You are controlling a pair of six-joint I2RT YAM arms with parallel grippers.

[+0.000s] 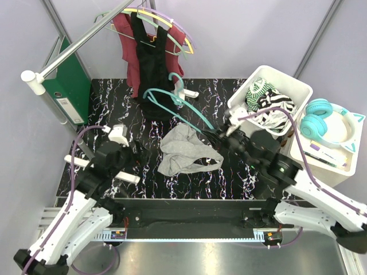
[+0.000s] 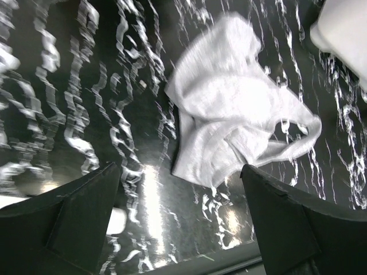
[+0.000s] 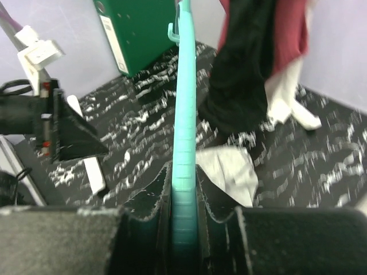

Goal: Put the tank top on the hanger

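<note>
The tank top (image 1: 184, 150) (image 2: 229, 114) lies crumpled near the middle of the black marbled table (image 1: 114, 109), one thin strap looping out toward the right edge. The left gripper (image 1: 139, 153) (image 2: 178, 172) hovers just off the garment's left side, jaws spread wide and holding nothing; in its wrist view the grey knit sits ahead of the two fingers, not between them. The right gripper (image 1: 221, 136) (image 3: 183, 177), just beyond the top's far right corner, is clamped on one arm of the hanger (image 1: 192, 110) (image 3: 184, 114), which reaches toward the far edge, where a black top (image 1: 150, 63) hangs over a maroon one. Whether the hanger touches the tank top cannot be told.
</note>
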